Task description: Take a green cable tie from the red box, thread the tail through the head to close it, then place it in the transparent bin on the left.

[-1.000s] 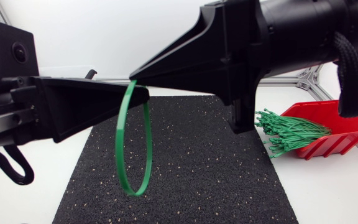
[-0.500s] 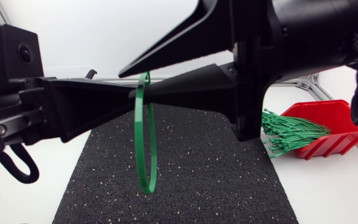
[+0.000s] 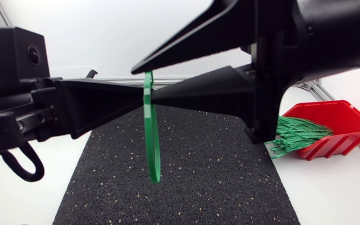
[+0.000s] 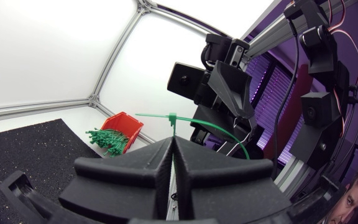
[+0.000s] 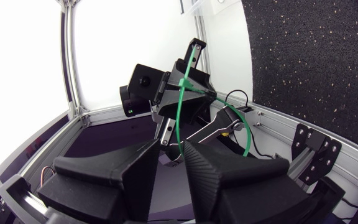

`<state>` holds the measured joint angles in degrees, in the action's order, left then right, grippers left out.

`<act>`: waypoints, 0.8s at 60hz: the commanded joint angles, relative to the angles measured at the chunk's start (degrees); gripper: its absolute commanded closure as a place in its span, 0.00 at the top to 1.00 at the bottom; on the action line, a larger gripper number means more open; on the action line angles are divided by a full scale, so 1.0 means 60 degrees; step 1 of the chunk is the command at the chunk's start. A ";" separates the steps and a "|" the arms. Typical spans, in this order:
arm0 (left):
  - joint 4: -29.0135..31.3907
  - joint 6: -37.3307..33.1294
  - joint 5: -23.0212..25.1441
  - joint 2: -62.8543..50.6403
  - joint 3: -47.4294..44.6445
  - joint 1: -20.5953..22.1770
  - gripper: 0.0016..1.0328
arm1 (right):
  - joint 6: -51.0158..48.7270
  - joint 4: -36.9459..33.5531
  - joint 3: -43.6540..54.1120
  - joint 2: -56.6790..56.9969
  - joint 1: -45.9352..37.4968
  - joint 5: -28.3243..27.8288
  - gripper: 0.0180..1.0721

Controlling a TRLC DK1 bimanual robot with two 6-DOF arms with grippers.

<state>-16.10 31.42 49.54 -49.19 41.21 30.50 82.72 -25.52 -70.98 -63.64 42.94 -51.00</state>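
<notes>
At frame centre, the left pincer (image 3: 144, 99) was clamped on the top of the green cable tie (image 3: 153, 144), whose loop hung edge-on above the black mat (image 3: 217, 175). The right pincer (image 3: 144, 83) stood partly open around that same spot. The red box (image 3: 345, 115) sat at the right on the table (image 3: 330, 194).

You are working at a robotics lab bench: a left arm (image 3: 17, 81) and a right arm (image 3: 336, 31) are hanging over a white table (image 3: 330, 194) framed by aluminium rails (image 4: 36, 107), a speckled black rubber mat (image 3: 217, 175) is covering its middle, and a red box (image 3: 336, 128) of parts is sitting far right.
</notes>
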 commanded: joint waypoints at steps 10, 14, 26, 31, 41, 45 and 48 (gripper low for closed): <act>0.0090 -0.0095 0.0020 0.0259 0.0368 0.0117 0.03 | -0.0075 -0.0083 0.0404 0.0059 -0.0140 -0.0098 0.32; 0.0149 -0.0095 0.0020 0.0317 0.0353 0.0117 0.03 | -0.0075 -0.0083 0.0463 0.0132 -0.0169 -0.0098 0.32; 0.0178 -0.0095 0.0020 0.0405 0.0309 0.0117 0.03 | -0.0163 -0.0200 0.0360 0.0206 -0.0652 -0.0127 0.32; 0.0193 -0.0110 0.0020 0.0420 0.0295 0.0131 0.03 | -0.0207 -0.0215 0.0229 0.0206 -0.0872 -0.0142 0.32; 0.0222 -0.0110 0.0020 0.0449 0.0309 0.0175 0.03 | -0.0324 -0.0200 0.0067 -0.0146 -0.1458 -0.0332 0.32; 0.0222 -0.0110 0.0020 0.0478 0.0309 0.0190 0.03 | -0.0368 -0.0156 0.0023 -0.0395 -0.1649 -0.0435 0.32; 0.0222 -0.0110 0.0020 0.0478 0.0309 0.0205 0.03 | -0.0398 -0.0127 -0.0006 -0.0571 -0.1707 -0.0508 0.32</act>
<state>-14.79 31.42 49.54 -47.18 41.67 31.22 80.79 -26.37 -70.02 -64.71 33.54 -53.17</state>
